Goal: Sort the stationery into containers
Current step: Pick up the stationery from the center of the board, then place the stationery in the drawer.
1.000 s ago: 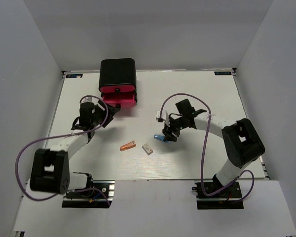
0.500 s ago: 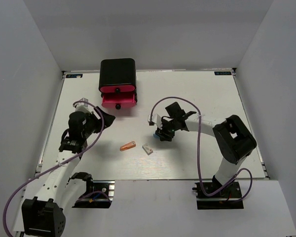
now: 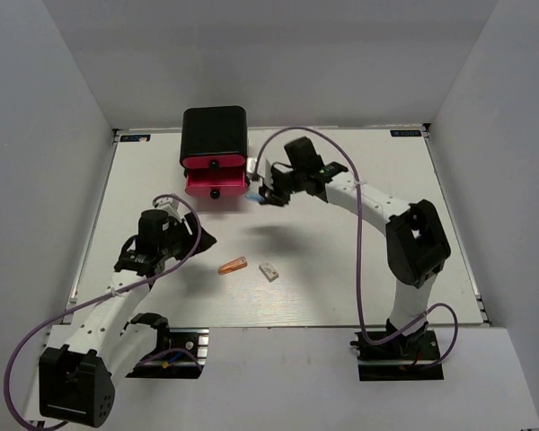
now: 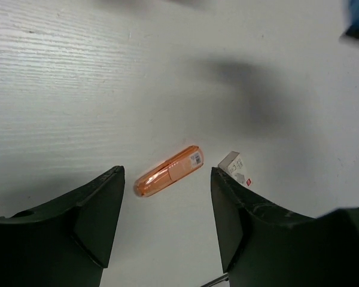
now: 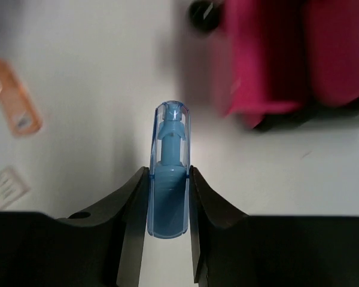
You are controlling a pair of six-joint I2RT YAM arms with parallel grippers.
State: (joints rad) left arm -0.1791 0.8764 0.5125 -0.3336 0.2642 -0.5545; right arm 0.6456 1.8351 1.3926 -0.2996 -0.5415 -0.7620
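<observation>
Probably light, stiff and slick, the blue piece (image 5: 169,161) sits mid-frame in the right wrist view. The right gripper (image 5: 169,179) pinches its lower body, near the pink drawers (image 5: 269,60) at upper right. The left gripper (image 4: 166,179) hangs wide over the orange piece (image 4: 169,171) and whitish block (image 4: 234,167).

Fig. My two arms, seen from above and from each wrist. My left arm (image 3: 108,305) and my right arm (image 3: 364,199) share one build: white tubular links set between bulky black joint housings. A thin purple cable (image 3: 358,278) runs in loose loops along each arm. Each base (image 3: 404,359) is a black plate with small wiring showing. My left end effector (image 4: 166,179) and my right end effector (image 5: 167,179) each carry two matte black fingers (image 4: 96,215), broad, wedge-shaped and flat on the inner face.
</observation>
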